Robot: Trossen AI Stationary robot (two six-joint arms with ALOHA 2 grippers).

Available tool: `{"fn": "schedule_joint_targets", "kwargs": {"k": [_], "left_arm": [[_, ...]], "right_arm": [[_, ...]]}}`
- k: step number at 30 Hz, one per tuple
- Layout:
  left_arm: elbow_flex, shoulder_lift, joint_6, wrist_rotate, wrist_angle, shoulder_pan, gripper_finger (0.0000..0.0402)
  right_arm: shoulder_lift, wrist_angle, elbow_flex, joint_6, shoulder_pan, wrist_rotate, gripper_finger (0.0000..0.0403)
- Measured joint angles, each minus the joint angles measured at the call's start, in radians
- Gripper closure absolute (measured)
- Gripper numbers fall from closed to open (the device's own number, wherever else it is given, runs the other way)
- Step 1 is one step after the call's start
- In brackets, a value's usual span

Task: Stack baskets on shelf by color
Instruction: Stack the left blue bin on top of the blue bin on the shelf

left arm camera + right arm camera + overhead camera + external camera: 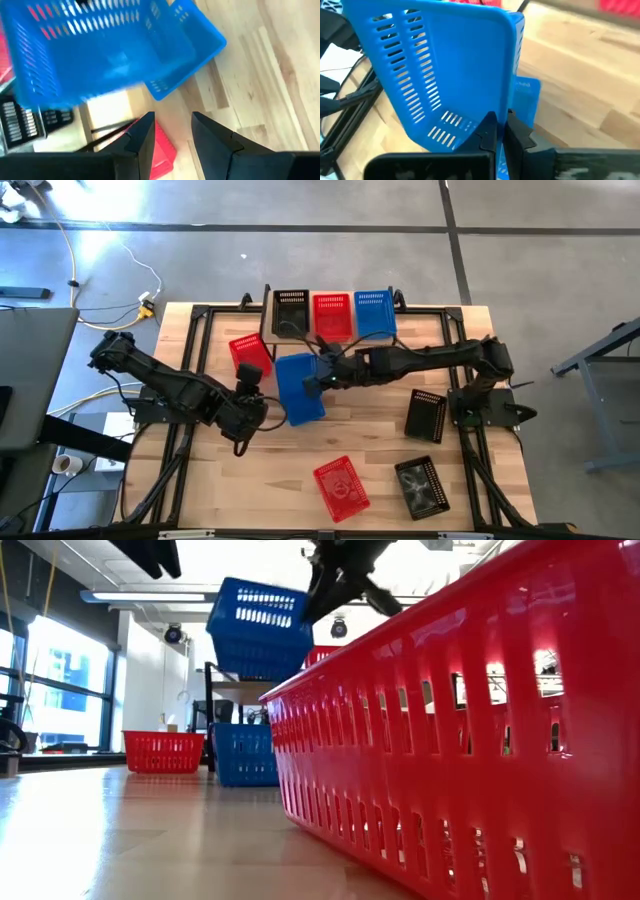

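Right gripper [501,131]: clamped on the rim of a blue basket [298,385], lifted and tilted above the table [380,470] in front of the shelf [268,308].
Left gripper [172,131]: fingers parted, empty, just beside that basket.
Shelf: black, red and blue baskets in a row.
Table: two red baskets, two black (one tipped), another blue one.

One camera looks straight down on the whole table [380,480]. One sits low on the tabletop, very near a red basket [480,740]. Both wrist cameras look closely at the lifted blue basket [110,45], toward 12 o'clock of centre.
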Motion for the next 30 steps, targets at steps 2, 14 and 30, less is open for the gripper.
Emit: {"fn": "schedule_joint_targets", "kwargs": {"k": [2,14,30], "left_arm": [[0.000,-0.014,-0.013,-0.018,-0.014,0.000,0.0283],[-0.001,-0.121,-0.079,-0.036,-0.035,0.069,0.0284],[-0.006,-0.220,-0.071,-0.036,-0.031,0.331,0.0284]], "right_arm": [[-0.027,-0.010,0.000,-0.015,0.000,0.010,0.0403],[-0.190,-0.112,0.000,-0.083,-0.073,0.008,0.0403],[-0.376,-0.198,0.000,-0.306,-0.432,-0.207,0.0403]]}}
